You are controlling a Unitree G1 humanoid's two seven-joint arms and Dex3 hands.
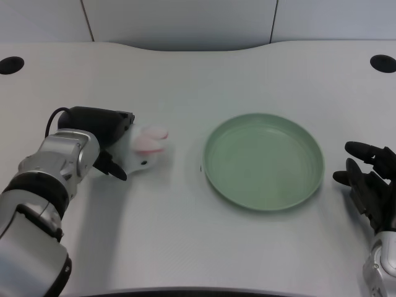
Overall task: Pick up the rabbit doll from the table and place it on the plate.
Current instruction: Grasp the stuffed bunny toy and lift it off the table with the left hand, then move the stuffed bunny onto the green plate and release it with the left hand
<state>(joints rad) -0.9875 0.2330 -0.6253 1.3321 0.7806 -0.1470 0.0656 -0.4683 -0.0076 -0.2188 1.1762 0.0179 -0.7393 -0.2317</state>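
Grasping step | my left hand (106,143) is closing its fingers around the rabbit doll (143,148) | doll at the fingertips, low over the table (185,74) | next I judge: lift, carry to the green plate (264,162) well beyond the fingers, release.

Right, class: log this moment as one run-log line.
phase: grasping | left robot hand: closing on white-and-pink plush rabbit doll on white table | round green plate: empty, right of doll
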